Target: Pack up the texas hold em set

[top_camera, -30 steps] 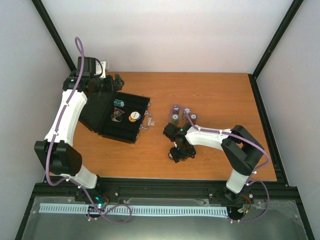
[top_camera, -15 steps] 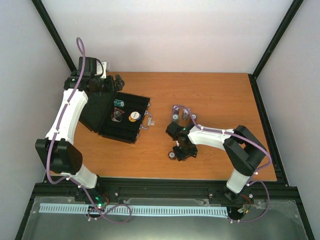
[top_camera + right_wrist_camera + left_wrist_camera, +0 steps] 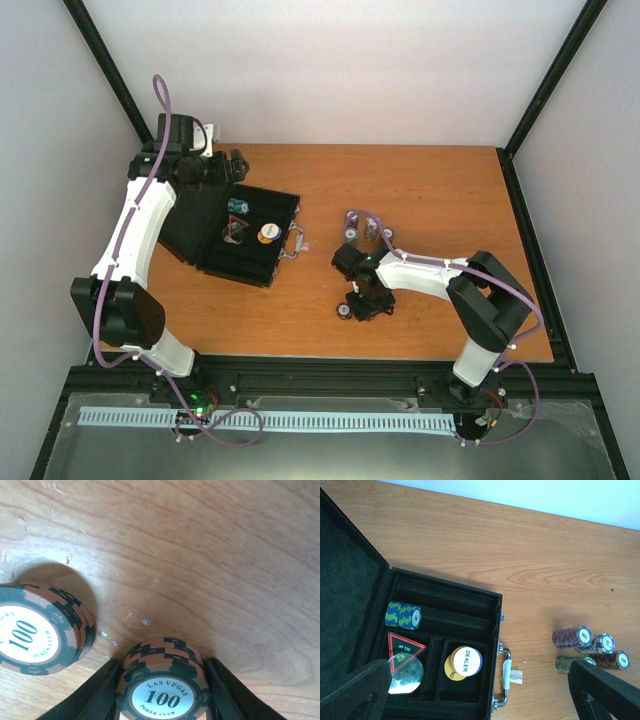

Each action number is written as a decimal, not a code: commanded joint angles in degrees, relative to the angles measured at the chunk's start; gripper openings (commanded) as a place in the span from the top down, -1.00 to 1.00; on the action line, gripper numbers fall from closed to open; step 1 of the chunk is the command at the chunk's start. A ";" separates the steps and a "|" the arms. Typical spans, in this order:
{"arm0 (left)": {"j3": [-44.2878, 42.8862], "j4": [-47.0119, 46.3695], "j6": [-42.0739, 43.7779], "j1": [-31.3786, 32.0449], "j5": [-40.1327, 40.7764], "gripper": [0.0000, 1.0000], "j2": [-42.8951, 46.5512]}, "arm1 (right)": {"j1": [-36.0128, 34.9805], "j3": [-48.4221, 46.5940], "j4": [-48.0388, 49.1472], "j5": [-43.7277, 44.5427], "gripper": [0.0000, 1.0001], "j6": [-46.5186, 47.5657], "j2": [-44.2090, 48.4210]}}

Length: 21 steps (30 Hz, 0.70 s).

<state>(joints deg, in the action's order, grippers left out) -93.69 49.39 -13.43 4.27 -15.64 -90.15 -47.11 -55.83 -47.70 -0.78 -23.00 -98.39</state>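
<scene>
Brown wooden table (image 3: pixel 430 190), white walls (image 3: pixel 330 70) on three sides. On the left part, black case (image 3: pixel 262 268) of the texas hold em set, open, with the lid (image 3: pixel 345 580) up and out to the left, under the left arm. Long side of the case going from far to near, a bit slanted. Silver handle (image 3: pixel 504 672) on the right long side, pointing at the middle of the table, with a small white tag (image 3: pixel 514 676) on it. Inside, in a long slot, at its left end: blue and green chip stack (image 3: pixel 403 615), lying on its side. Below that, in the left box: triangle token (image 3: pixel 404 646), black with a red edge, one corner under a clear round disc (image 3: pixel 405 677). In the right box: white DEALER disc (image 3: pixel 466 660) on top of a yellow disc (image 3: pixel 449 669), hiding most of it. Out on the table, right of the case and well apart from it: loose chip stacks (image 3: pixel 571 636), all standing upright, one green one partly hidden behind a finger. Left gripper (image 3: pixel 235 163) above the far end of the case — spread wide, holding nothing. Right gripper (image 3: pixel 362 308) down low, nearer than the loose stacks, its fingers (image 3: pixel 95 697) pressed on both sides of a brown chip stack (image 3: pixel 162 680). Standing upright too, round face marked 100 turned up to the wrist camera. Just to its left, not touching: second brown stack (image 3: pixel 35 640), also marked 100.
</scene>
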 commanded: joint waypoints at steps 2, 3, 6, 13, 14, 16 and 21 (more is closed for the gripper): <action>-0.97 0.42 1.04 -0.04 0.10 -0.99 -0.38 | 0.50 2.88 1.19 1.58 0.88 0.62 -5.49; -0.89 0.44 1.06 -0.01 0.04 -1.00 -0.38 | 0.53 2.51 1.00 1.77 0.91 0.73 -5.50; -0.80 0.66 1.19 -0.05 -0.07 -0.97 -0.47 | 0.66 1.23 0.27 2.08 0.94 1.14 -5.34; 0.75 1.13 1.90 -0.04 -0.33 -0.92 0.15 | 1.60 -2.81 -2.30 2.64 0.94 2.09 -4.04; 1.18 1.12 1.95 -0.05 -0.33 -0.92 0.27 | 1.78 -3.21 -2.59 2.69 0.94 2.22 -3.87; 1.93 1.09 1.97 -0.05 -0.38 -0.92 0.58 | 2.19 -3.94 -3.18 2.56 0.94 2.32 -3.51; 3.51 0.98 1.83 -0.04 -1.20 -0.90 1.44 | 3.00 -6.20 -4.85 2.63 0.94 2.65 -2.49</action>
<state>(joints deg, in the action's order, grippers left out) -90.78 49.95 -12.73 4.27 -15.81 -90.15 -44.97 -59.94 -51.00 -0.12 -20.88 -100.42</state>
